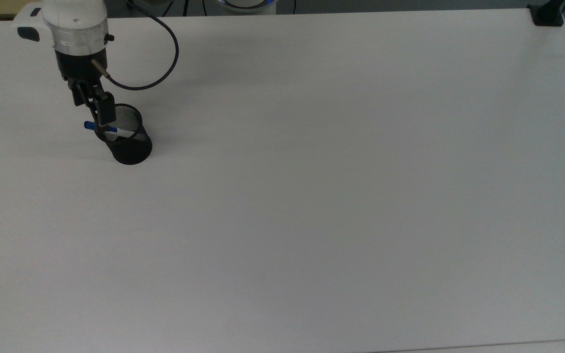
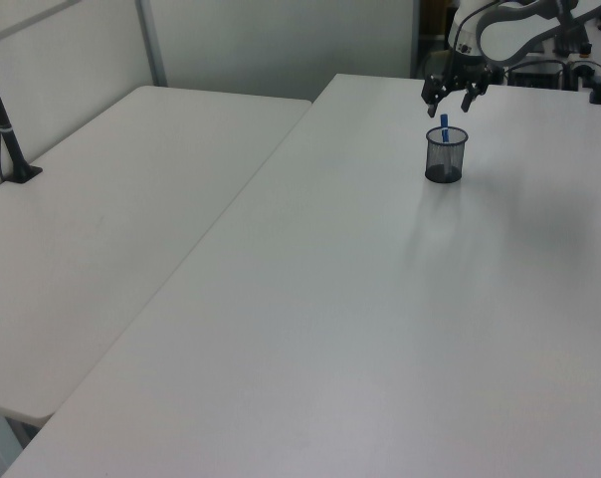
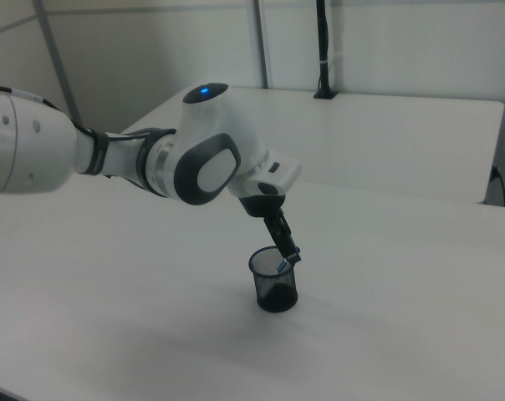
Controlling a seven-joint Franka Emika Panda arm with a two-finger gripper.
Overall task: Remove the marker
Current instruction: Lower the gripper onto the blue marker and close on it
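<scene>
The marker [image 1: 112,130] leans in a black mesh cup [image 1: 128,142] at the top view's left, its blue cap [image 1: 88,126] poking out over the rim. My gripper [image 1: 92,112] hangs just above that cap, open, with one finger over the cup's rim. In the left view the gripper [image 2: 448,101] has its fingers spread on either side above the upright marker [image 2: 444,127] and cup [image 2: 446,157], a small gap left between them. In the right view a finger [image 3: 283,238] reaches down to the cup [image 3: 274,286], and the marker's lower part is hidden inside.
The white table [image 1: 312,196] stretches wide to the top view's right and front. A black clamp [image 1: 547,14] sits at its far right corner. A second white table [image 2: 111,219] adjoins on the left view's left. The white arm [image 3: 202,167] slopes down over the cup.
</scene>
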